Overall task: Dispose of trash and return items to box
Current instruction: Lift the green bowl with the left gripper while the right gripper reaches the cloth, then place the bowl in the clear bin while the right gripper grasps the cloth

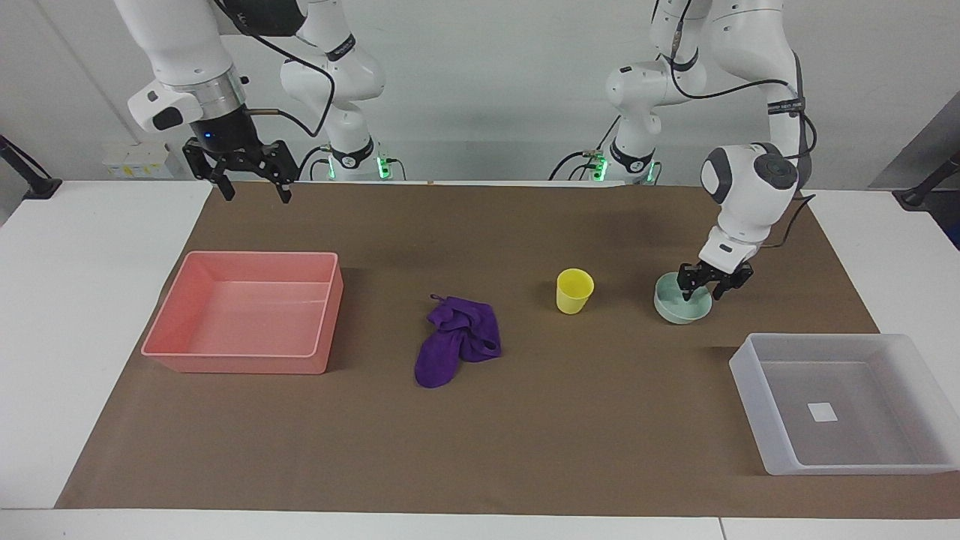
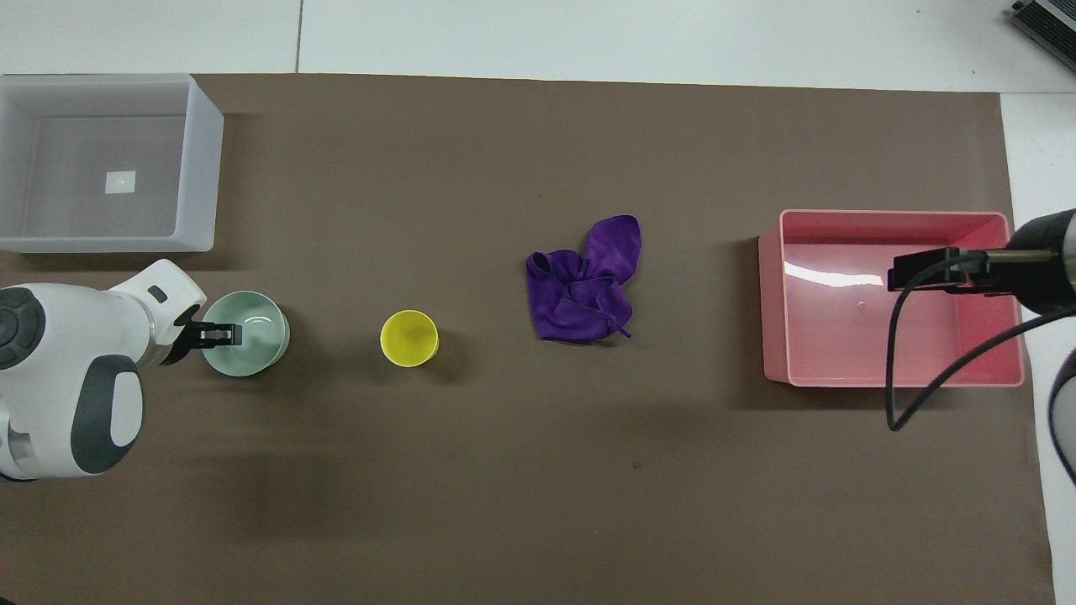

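The pale mint-green bowl (image 1: 679,309) (image 2: 252,336) stands on the brown mat beside the yellow cup (image 1: 574,291) (image 2: 409,339), toward the left arm's end. My left gripper (image 1: 703,295) (image 2: 220,334) is down at the bowl's rim, open, one finger inside the bowl and one outside. The purple cloth (image 1: 457,339) (image 2: 584,281) lies crumpled mid-table. The translucent box (image 1: 757,390) (image 2: 197,168) sits empty, farther from the robots than the bowl. My right gripper (image 1: 253,193) (image 2: 925,270) hangs open and empty, high up by the pink tray.
A pink tray (image 1: 240,364) (image 2: 773,311) stands empty toward the right arm's end of the table. A brown mat (image 1: 480,450) covers the table's middle, with white tabletop at both ends.
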